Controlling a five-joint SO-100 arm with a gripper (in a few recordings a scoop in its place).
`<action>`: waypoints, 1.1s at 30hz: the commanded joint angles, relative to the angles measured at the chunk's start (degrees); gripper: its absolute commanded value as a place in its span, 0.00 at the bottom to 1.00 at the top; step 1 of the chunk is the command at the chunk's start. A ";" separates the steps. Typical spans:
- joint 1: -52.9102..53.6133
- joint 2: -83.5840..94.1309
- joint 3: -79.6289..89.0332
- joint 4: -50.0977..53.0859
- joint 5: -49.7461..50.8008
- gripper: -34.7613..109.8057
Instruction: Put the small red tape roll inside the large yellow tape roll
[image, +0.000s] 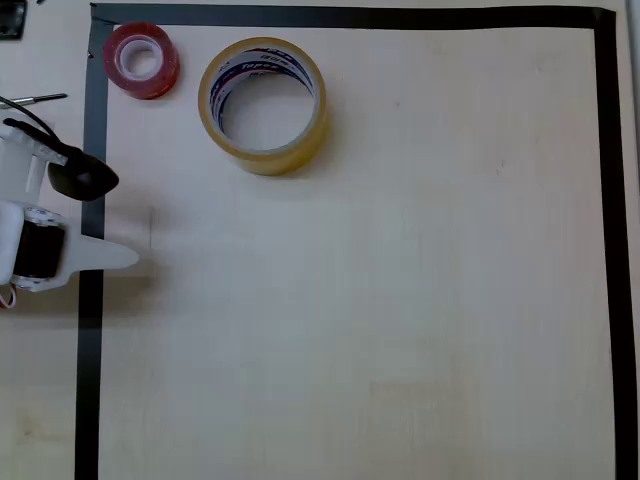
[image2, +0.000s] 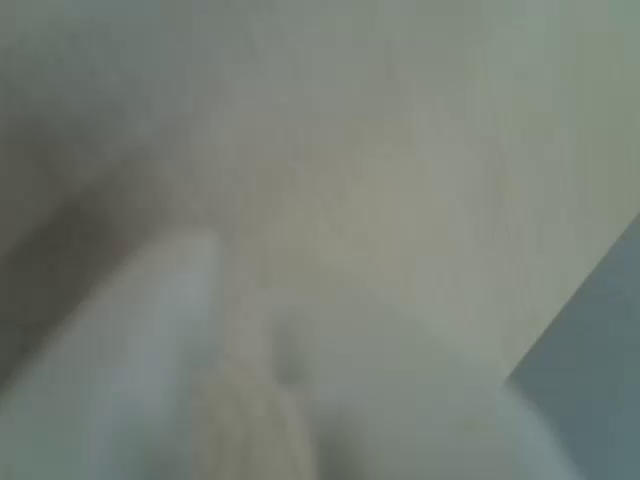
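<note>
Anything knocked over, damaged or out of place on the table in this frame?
Nothing stands out. The small red tape roll and the large yellow tape roll both lie flat, apart from each other, near the top left corner of the black-taped area. The gripper sits at the left edge. The wrist view is too blurred to judge.

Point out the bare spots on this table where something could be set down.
Free: everything below and right of the yellow tape roll, out to the black border tape. Crowded: the top-left corner, with the red tape roll and the gripper at the left edge.

A lab-style robot test bench: a pale wooden tabletop (image: 400, 300) with a work area framed by black tape strips (image: 350, 16).
</note>
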 joint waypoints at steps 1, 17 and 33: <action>0.79 1.67 -0.62 0.44 1.58 0.25; 0.79 1.67 -0.62 0.35 1.58 0.28; -3.52 -19.69 -23.12 3.16 -3.78 0.28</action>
